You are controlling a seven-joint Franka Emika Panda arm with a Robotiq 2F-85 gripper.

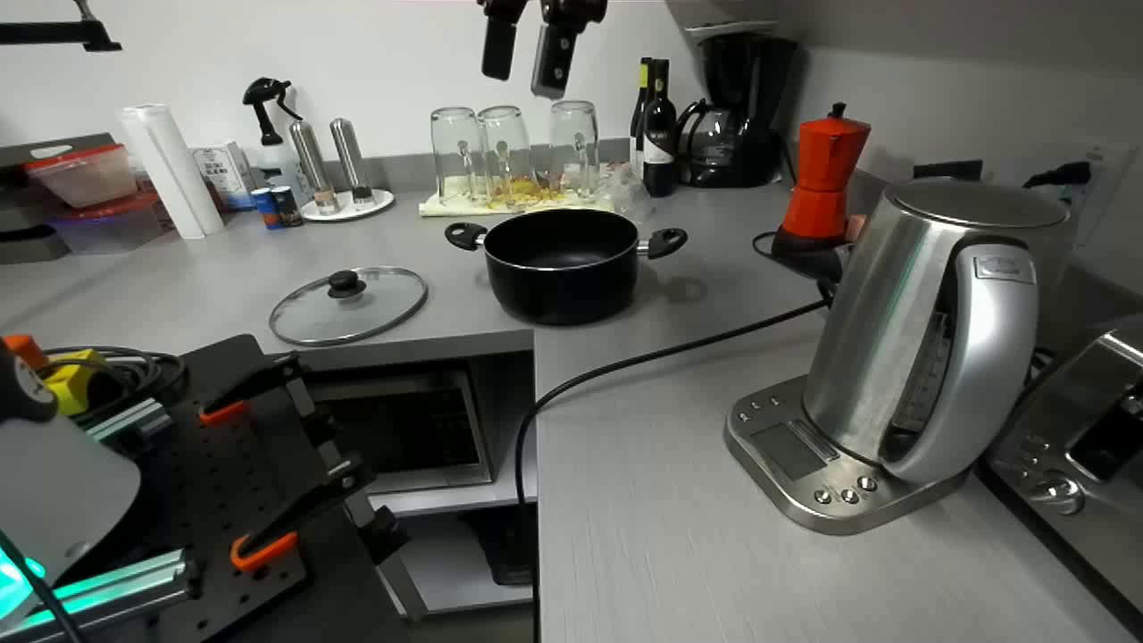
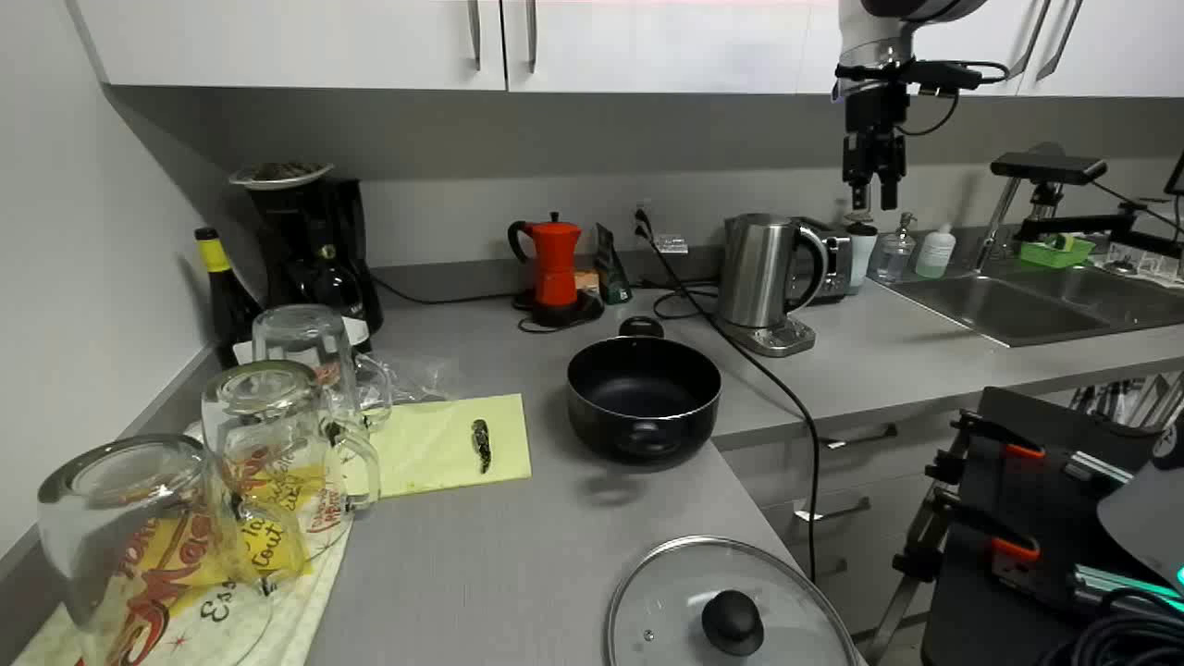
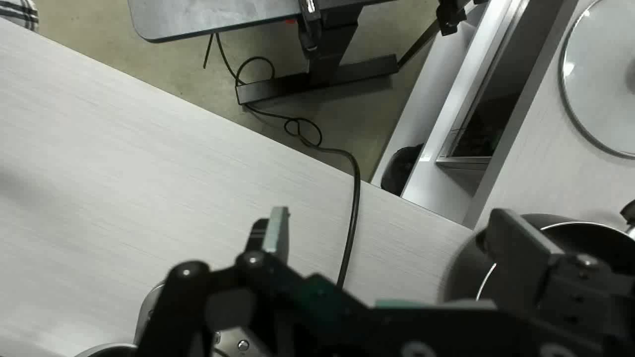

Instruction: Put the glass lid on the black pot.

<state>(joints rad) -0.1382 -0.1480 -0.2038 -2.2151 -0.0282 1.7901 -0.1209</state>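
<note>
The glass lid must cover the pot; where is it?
In an exterior view, the glass lid lies on the counter near its edge, left of the black pot.

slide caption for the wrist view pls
Open gripper over the counter, with uncovered pot and glass lid apart at right.

Glass lid (image 1: 357,314): clear, smooth, glossy glass w/ thin metal rim; knob (image 1: 346,283) looks plastic, semi-matt. Black pot (image 1: 564,295): smooth coated sides w/ soft sheen, bright metal rim, plastic-looking handles (image 1: 668,242). Table (image 1: 643,500): matt, fine-grained laminate look. Kettle (image 1: 880,313): brushed s/steel, shiny in spots. Moka pot (image 1: 819,179): smooth, satin paint look. Glass mugs (image 2: 264,435): clear, v. glossy, printed. Plastic bag (image 2: 421,376): thin, crinkly, shiny. Yellow sheet (image 2: 425,449): matt, cloth or paper, can't tell. Hand (image 1: 522,82): mostly matt, pads (image 3: 521,243) smooth & dull.
</note>
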